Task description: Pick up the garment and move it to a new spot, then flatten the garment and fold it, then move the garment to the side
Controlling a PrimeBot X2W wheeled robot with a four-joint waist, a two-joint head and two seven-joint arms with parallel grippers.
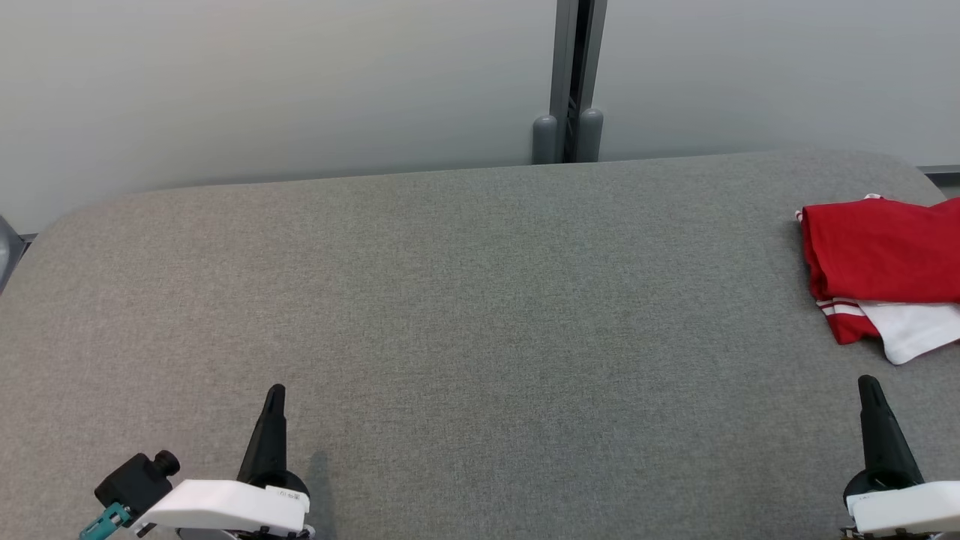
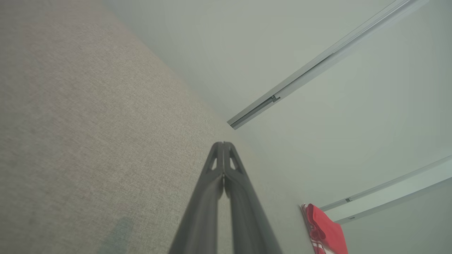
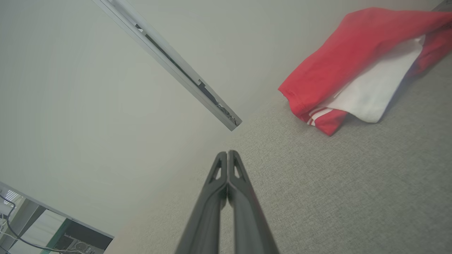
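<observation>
The garment (image 1: 881, 251) is red with white panels and white stripes, lying folded at the far right of the grey table (image 1: 465, 300), partly cut off by the picture's edge. It also shows in the right wrist view as the garment (image 3: 353, 63) and small in the left wrist view as the garment (image 2: 325, 231). My right gripper (image 1: 868, 384) stands shut and empty near the front right, a little short of the garment. My left gripper (image 1: 276, 391) is shut and empty at the front left, far from it. Both pairs of fingers press together: left gripper (image 2: 223, 144), right gripper (image 3: 227, 153).
A pale wall with a grey vertical post (image 1: 570, 82) stands behind the table's rounded far edge. Bare grey cloth surface spans the middle and left of the table. A corner of some equipment with cables (image 3: 31, 229) shows low in the right wrist view.
</observation>
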